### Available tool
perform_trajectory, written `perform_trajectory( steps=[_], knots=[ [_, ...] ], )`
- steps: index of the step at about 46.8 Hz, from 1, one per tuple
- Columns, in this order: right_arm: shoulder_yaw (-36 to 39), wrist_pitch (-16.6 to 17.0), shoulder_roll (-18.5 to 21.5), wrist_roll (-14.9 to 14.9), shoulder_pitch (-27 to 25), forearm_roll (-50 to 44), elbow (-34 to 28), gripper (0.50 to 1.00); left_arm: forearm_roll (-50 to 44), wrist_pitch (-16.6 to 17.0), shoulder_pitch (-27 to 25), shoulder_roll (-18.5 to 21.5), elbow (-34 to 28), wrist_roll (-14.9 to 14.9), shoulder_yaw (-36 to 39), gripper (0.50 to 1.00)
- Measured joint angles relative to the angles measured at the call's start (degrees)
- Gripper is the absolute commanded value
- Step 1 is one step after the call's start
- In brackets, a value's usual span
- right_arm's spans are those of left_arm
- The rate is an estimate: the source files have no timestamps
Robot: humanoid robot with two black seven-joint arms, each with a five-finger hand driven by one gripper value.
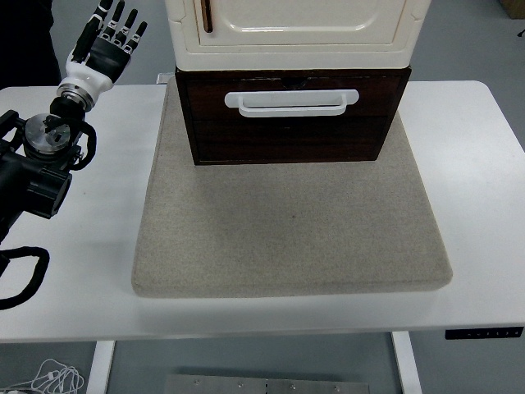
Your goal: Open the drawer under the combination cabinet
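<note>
Approaching is the step we judge ourselves in: our left hand (111, 37) points forward with fingers (123, 25) spread wide, empty. The dark brown wooden drawer (291, 115) sits shut, its white bar handle (291, 103) well right of them, needing a reach across.

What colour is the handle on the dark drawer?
White, seen in the head view: the handle on the dark brown drawer.

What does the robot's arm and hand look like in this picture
Only the left arm shows: chunky black joint housings, a round silver metal cap on top, and a black cable looping near the table edge. A white wrist cuff leads to the left hand, black with white finger segments.
</note>
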Motion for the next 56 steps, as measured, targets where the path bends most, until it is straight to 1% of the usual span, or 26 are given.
perform_trajectory(
  steps=[34,47,53,56],
  knots=[
    [0.0,0.0,0.0,0.0,0.0,0.0,-0.02,0.926,-0.07,0.53,-0.06,0.09,0.15,0.09,0.0,1.0],
    [0.0,0.0,0.0,0.0,0.0,0.0,-0.01,0.926,0.17,-0.07,-0.18,0.09,0.13,0.12,0.0,1.0],
    [0.0,0.0,0.0,0.0,0.0,0.0,0.0,0.926,1.58,0.25,-1.06,0.33,0.55,0.08,0.0,1.0],
    [-0.02,0.0,0.0,0.0,0.0,0.0,-0.02,0.926,2.91,0.31,-1.25,1.2,0.61,0.09,0.0,1.0]
  ],
)
